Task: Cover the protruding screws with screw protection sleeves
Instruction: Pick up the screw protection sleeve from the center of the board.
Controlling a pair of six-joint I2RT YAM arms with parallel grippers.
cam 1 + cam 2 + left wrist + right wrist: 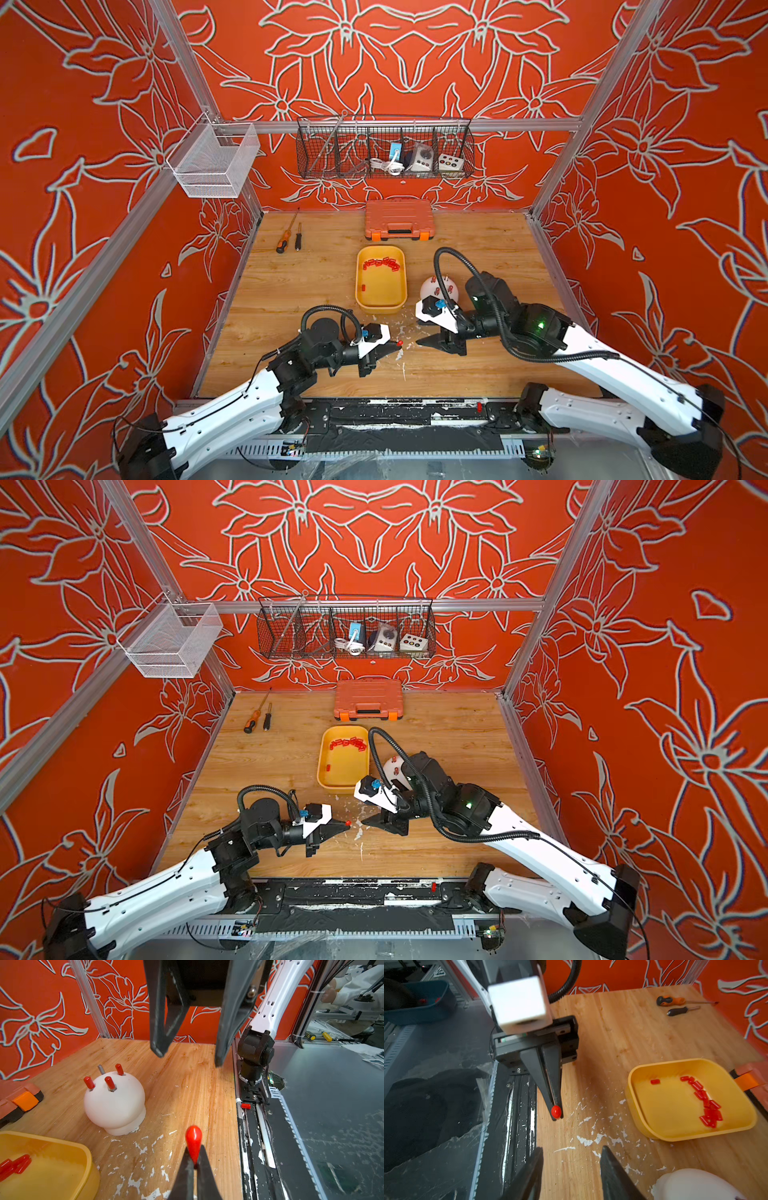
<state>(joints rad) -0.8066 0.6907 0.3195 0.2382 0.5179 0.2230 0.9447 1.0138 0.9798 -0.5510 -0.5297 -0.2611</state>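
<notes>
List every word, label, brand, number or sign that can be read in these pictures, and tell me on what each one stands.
None is readable in any view.
Blue and white packet in the black wire basket: print too small.
White button box in that basket: markings too small.
Orange tool case: no lettering visible.
Green and white strip on the left gripper: blurred.

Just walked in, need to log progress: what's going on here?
The left end effector is shut on one red sleeve. The right end effector is open and empty, facing it close by. On the white dome, three fitted sleeves cover screws; one grey screw is bare. Spare sleeves lie in the yellow tray.
</notes>
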